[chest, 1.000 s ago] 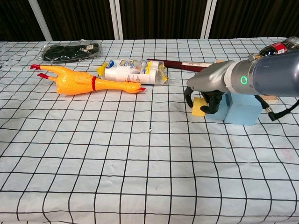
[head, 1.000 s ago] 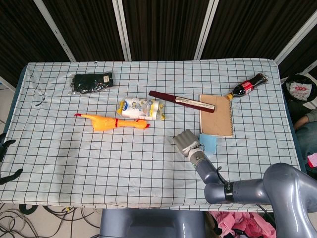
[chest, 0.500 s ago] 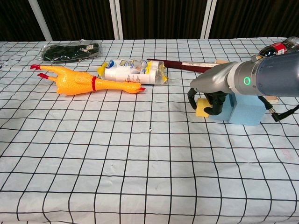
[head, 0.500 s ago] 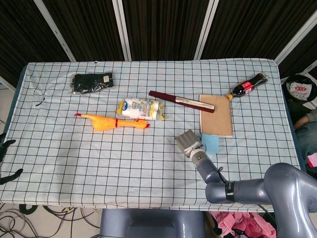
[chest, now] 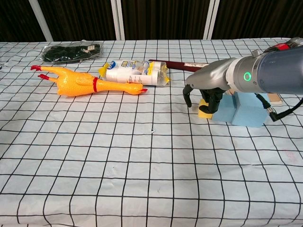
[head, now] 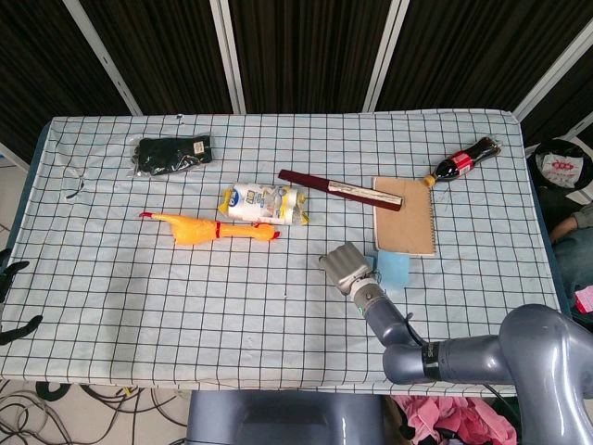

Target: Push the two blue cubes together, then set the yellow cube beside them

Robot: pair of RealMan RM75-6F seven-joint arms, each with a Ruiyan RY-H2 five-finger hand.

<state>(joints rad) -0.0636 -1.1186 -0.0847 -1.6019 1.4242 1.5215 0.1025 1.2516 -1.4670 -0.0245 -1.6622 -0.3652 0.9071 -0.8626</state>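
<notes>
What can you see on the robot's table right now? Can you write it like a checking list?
Surface: white cloth with a black grid covers the table.
Job's things: small yellow foam cube sits against the light blue foam block; whether that is one or two cubes cannot be told.
Clutter: orange rubber chicken, crinkly white snack packet, black gloves in a bag, dark red flat stick, brown notebook, cola bottle.
Hands: right robot hand is over the yellow cube, fingers curled round it; left robot hand partly in view at the far left edge.
Cables: thin black wire by the right arm; cords on the floor.
Surroundings: dark slatted wall panels.
</notes>
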